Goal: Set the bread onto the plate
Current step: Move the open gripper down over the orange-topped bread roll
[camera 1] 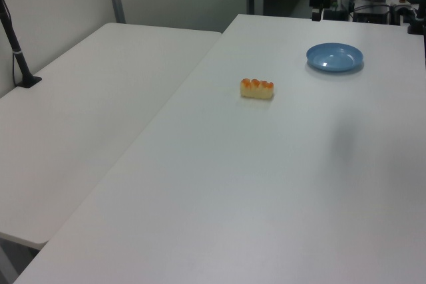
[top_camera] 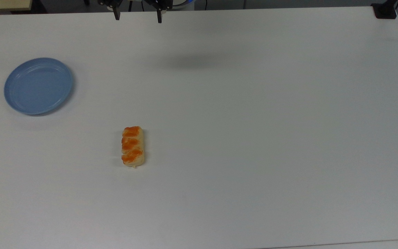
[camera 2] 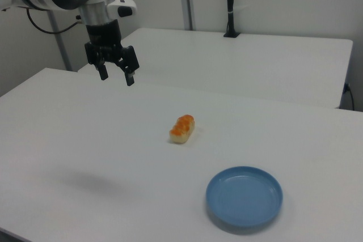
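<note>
Top view: we note the bread (top_camera: 133, 146) lying lengthwise on the white surface (top_camera: 254, 138), a little toward the top view's left of centre, with bare surface on all sides of it. The plate (top_camera: 38, 85) sits well apart from it, up and toward the top view's left, close to that edge but fully on the surface. The claw (top_camera: 138, 16) hangs at the top view's upper edge, its two dark fingers (top_camera: 116, 14) spread wide with nothing between them; a soft shadow lies on the surface below and to the top view's right of it. Left view: we see the bread (camera 1: 257, 88) near the surface's (camera 1: 266, 184) edge on the left view's left, where a second table (camera 1: 86, 104) adjoins. The plate (camera 1: 335, 56) lies farther back, toward the left view's right. Wide bare surface fills the foreground. Right view: the claw (camera 2: 115, 73) hovers high above the surface (camera 2: 85, 140), fingers apart, toward the left of the right view, well away from the bread (camera 2: 182, 128) at centre. The plate (camera 2: 244, 196) rests nearer the camera, close to the surface's front edge, with open room between it and the bread.
</note>
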